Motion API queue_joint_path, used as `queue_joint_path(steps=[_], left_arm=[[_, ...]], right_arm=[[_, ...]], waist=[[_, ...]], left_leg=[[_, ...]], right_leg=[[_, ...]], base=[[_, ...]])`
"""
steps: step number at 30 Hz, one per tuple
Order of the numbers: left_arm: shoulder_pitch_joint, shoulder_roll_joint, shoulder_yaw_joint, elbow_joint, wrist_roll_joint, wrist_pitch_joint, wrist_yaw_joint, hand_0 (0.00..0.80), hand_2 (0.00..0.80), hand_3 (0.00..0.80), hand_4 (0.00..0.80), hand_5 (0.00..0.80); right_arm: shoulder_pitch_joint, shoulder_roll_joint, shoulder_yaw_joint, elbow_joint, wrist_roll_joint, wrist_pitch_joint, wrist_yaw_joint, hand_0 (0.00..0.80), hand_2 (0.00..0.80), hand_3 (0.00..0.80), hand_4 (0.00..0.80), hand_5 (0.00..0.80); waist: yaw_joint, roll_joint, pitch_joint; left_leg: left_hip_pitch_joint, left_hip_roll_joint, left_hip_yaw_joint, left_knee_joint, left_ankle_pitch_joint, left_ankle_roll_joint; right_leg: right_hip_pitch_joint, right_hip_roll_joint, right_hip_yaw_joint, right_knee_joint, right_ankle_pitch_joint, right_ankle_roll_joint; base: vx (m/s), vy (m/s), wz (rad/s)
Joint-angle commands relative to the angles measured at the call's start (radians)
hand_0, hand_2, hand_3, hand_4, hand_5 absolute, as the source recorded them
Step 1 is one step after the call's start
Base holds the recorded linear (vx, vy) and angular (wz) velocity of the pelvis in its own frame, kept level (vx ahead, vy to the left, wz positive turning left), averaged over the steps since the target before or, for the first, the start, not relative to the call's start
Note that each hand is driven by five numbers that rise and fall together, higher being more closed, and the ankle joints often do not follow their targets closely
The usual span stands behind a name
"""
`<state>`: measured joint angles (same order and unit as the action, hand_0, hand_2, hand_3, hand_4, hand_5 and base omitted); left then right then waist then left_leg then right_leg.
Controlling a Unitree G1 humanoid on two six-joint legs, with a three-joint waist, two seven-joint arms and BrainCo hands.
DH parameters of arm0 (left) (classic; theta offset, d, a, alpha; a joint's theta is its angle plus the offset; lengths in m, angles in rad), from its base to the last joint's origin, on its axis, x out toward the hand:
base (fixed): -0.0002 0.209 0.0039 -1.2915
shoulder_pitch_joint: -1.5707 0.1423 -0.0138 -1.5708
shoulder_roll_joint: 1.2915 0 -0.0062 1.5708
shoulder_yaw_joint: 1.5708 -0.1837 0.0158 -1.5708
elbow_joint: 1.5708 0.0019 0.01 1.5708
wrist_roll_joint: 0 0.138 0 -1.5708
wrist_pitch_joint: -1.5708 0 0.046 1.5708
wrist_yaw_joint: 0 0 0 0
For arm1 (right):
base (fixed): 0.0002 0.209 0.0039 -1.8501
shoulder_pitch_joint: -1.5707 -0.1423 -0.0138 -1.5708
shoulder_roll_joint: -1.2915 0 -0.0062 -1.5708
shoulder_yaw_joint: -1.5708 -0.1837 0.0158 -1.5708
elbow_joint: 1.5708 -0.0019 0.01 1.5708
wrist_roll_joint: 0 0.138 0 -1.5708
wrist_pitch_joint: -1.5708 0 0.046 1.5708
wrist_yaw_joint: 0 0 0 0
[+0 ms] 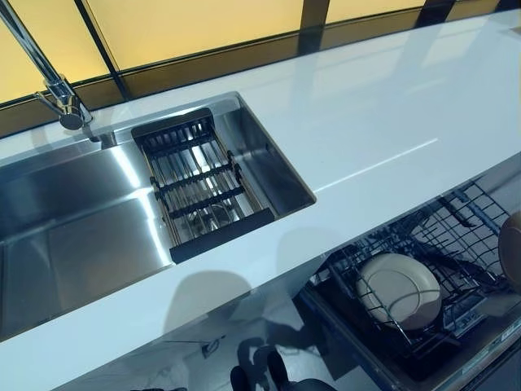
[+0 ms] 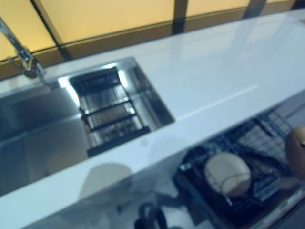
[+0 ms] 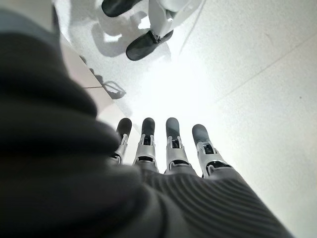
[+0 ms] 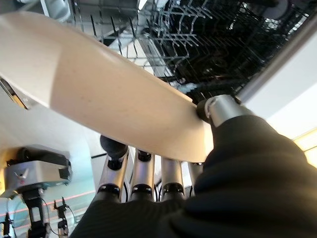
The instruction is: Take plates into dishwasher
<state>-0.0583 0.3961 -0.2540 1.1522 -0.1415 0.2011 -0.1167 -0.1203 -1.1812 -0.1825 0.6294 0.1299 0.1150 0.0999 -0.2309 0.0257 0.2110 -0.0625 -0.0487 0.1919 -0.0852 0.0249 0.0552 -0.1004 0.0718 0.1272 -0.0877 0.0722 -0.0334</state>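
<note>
A cream plate (image 4: 99,94) fills the right wrist view, pinched by my right hand (image 4: 143,178) with the thumb on its rim and the fingers under it. It hangs over the dark wire dishwasher rack (image 4: 198,44). In the eye views only this plate's edge (image 1: 513,248) shows, at the far right above the pulled-out rack (image 1: 456,228). Another cream plate (image 1: 399,289) lies leaning back in the rack, face up. My left hand (image 3: 173,148) hangs with straight fingers over the pale floor, holding nothing.
The white countertop (image 1: 366,122) runs across the view above the dishwasher. To the left lies a steel sink (image 1: 73,212) with a black drainer rack (image 1: 195,179) set in it and a tap (image 1: 49,81) behind.
</note>
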Motion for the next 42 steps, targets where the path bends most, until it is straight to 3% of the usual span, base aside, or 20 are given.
queue_joint_path(steps=[1, 12, 23, 42], left_arm=[[-0.028, 0.012, -0.012, 0.044, -0.019, -0.013, -0.006, 0.0, 0.0, 0.0, 0.0, 0.0], [-0.047, -0.01, -0.038, 0.028, -0.031, -0.034, -0.004, 0.0, 0.0, 0.0, 0.0, 0.0], [-0.045, -0.029, -0.052, 0.01, -0.048, -0.022, 0.008, 0.0, 0.0, 0.0, 0.0, 0.0], [-0.052, -0.043, -0.055, 0.005, -0.032, -0.009, 0.009, 0.0, 0.0, 0.0, 0.0, 0.0]], right_arm=[[-0.086, -0.009, 0.003, -0.022, -0.005, -0.001, -0.032, 0.8, 0.8, 0.8, 0.8, 0.8], [-0.104, -0.006, 0.033, -0.069, -0.116, -0.048, -0.114, 0.8, 0.8, 0.8, 0.8, 0.8], [-0.097, -0.024, 0.072, -0.179, -0.432, -0.092, -0.198, 0.8, 0.8, 0.8, 0.8, 0.8], [-0.126, 0.066, 0.172, -0.155, -0.406, -0.074, -0.19, 0.8, 0.8, 0.8, 0.8, 0.8]], waist=[[0.009, 0.005, -0.007], [-0.002, 0.041, 0.017], [-0.012, 0.062, 0.019], [0.001, 0.062, -0.005]], left_leg=[[0.003, 0.034, -0.027, -0.002, -0.051, -0.034], [0.001, 0.033, -0.016, -0.002, -0.049, -0.043], [0.008, 0.029, -0.014, -0.002, -0.054, -0.044], [0.019, 0.032, -0.01, -0.002, -0.061, -0.041]], right_leg=[[-0.008, -0.027, -0.035, 0.0, -0.009, 0.085], [-0.016, -0.037, -0.045, 0.0, -0.016, 0.084], [-0.012, -0.039, -0.036, 0.0, -0.021, 0.087], [0.0, -0.039, -0.042, 0.0, -0.025, 0.09]], base=[[-0.038, -0.01, -0.02], [-0.007, -0.002, -0.01], [0.0, 0.0, 0.0], [0.0, 0.0, 0.0]])
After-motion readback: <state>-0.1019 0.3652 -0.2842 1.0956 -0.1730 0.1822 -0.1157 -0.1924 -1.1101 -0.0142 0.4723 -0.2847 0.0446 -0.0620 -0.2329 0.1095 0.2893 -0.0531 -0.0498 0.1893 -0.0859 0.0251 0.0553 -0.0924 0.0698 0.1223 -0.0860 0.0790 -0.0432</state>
